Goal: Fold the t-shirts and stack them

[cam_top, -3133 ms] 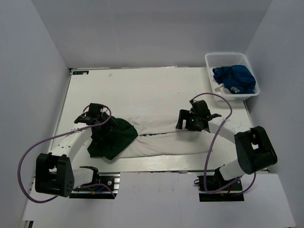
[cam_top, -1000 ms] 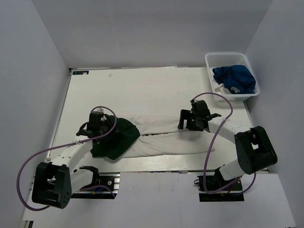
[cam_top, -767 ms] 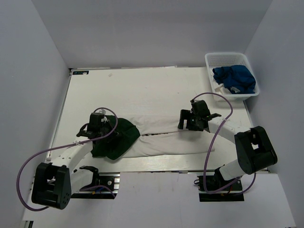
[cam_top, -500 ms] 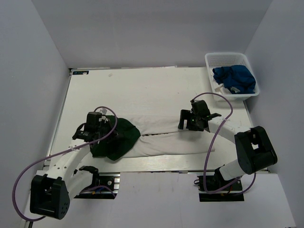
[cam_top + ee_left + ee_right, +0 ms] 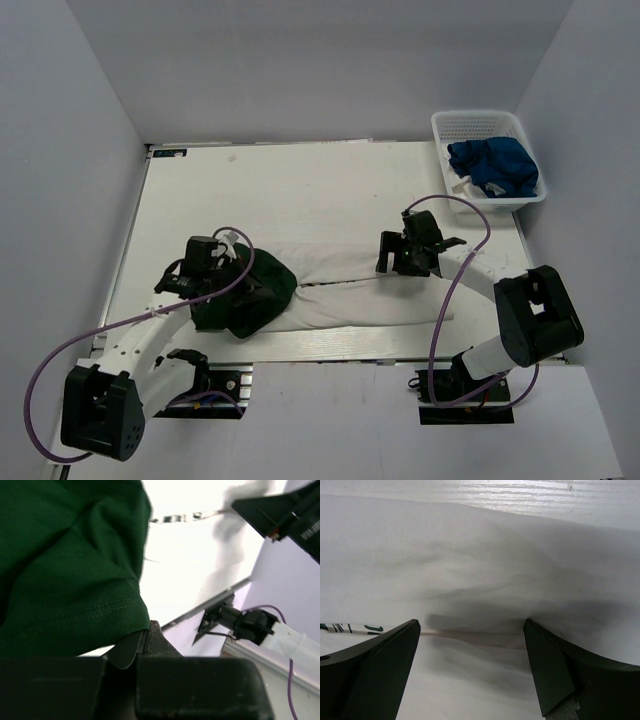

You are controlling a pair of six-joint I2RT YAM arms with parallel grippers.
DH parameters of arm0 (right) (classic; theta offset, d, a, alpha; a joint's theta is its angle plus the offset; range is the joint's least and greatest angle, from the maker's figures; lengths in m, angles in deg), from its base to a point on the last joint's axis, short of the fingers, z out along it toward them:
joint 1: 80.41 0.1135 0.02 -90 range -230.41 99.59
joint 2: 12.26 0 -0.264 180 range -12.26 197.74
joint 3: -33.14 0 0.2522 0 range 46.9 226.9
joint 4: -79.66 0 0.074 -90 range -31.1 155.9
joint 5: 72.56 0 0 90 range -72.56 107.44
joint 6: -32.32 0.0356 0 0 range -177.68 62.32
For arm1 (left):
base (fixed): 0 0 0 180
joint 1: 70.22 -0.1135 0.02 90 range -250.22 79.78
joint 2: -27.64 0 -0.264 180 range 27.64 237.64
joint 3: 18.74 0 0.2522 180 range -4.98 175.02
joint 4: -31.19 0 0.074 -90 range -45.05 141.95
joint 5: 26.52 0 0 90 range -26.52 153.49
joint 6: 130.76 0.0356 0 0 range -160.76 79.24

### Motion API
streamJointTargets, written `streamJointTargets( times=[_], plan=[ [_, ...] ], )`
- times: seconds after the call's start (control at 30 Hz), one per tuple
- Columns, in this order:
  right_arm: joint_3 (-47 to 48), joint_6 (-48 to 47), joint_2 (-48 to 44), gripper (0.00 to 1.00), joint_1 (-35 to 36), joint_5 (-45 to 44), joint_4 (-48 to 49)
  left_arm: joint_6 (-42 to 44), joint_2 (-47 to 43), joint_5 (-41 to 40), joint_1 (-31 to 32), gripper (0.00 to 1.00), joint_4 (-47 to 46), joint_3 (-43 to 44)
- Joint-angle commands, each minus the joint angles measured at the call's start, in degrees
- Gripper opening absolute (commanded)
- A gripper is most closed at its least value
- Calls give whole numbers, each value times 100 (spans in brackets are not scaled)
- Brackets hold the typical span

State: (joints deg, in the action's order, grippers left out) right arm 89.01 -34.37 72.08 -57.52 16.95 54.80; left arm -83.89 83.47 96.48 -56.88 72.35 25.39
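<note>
A white t-shirt [image 5: 350, 290] with dark green sleeves lies folded into a long band across the near part of the table. Its green sleeve [image 5: 262, 292] is bunched at the left end. My left gripper [image 5: 232, 290] is shut on the hem of that sleeve [image 5: 65, 570]; in the left wrist view the jaws [image 5: 148, 630] meet on the cloth edge. My right gripper [image 5: 397, 258] rests open over the shirt's right part, and white cloth [image 5: 480, 580] with a crease lies between its fingertips [image 5: 472, 645]. A royal blue t-shirt [image 5: 492, 165] sits crumpled in the basket.
The white mesh basket [image 5: 470, 122] stands at the back right corner, on the table top. Purple cables loop from both arms. Grey walls close in the left, back and right sides. The table [image 5: 280, 190] stretches behind the shirt.
The left gripper has closed on the green sleeve and drawn it slightly up and right, bunching it. The right arm has stayed put, open.
</note>
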Motion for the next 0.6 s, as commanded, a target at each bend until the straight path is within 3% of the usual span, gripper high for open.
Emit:
streamJointTargets(
  times=[0.0, 0.13, 0.23, 0.27, 0.4, 0.57],
  plan=[
    [105, -81, 39, 90, -5, -162, -376, -230, -46, 418, 177, 8, -270, -119],
    [113, -81, 83, 90, -39, -153, -367, -494, -46, 558, 379, 15, -577, -259],
    [87, -55, 57, 90, -40, -135, -367, -644, 129, 629, 607, 31, -841, -330],
    [87, -81, 57, 90, -22, -144, -376, -644, 182, 629, 669, 52, -894, -260],
    [113, -151, -13, 90, -31, -126, -394, -338, 594, 989, 1047, 99, -877, 56],
    [166, -204, -250, 90, -13, -13, -333, 296, 1184, 1410, 1741, 99, -402, 846]
  ],
)
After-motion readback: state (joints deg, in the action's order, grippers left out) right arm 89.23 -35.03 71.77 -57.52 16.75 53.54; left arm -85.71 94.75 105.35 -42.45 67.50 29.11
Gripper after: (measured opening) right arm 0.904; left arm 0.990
